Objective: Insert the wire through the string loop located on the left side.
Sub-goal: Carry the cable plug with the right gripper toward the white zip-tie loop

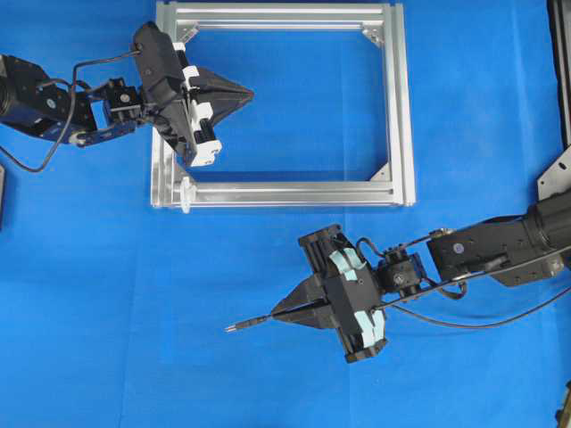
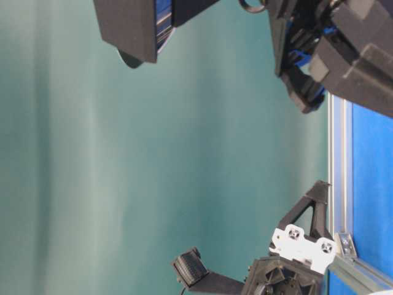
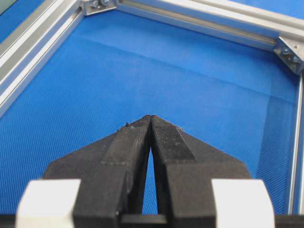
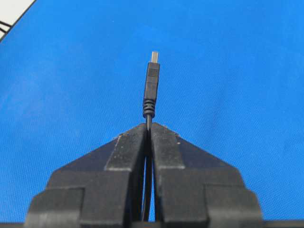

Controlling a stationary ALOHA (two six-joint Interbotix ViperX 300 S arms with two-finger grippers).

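Observation:
In the overhead view my right gripper (image 1: 275, 315) is shut on the thin black wire just behind its plug (image 1: 237, 326). The plug sticks out to the left over the blue mat. In the right wrist view the plug (image 4: 151, 85) stands straight ahead of the closed fingertips, metal tip forward. The string loop (image 1: 186, 193) is a small white ring at the lower left corner of the aluminium frame (image 1: 401, 107), up and left of the plug. My left gripper (image 1: 249, 92) is shut on nothing and hovers inside the frame's upper left part (image 3: 150, 117).
The square silver frame lies on the blue mat, and its rails (image 3: 33, 47) surround the left gripper in the wrist view. Black arm cables (image 1: 482, 321) trail to the right behind the right arm. A metal bracket (image 1: 558, 174) sits at the right edge.

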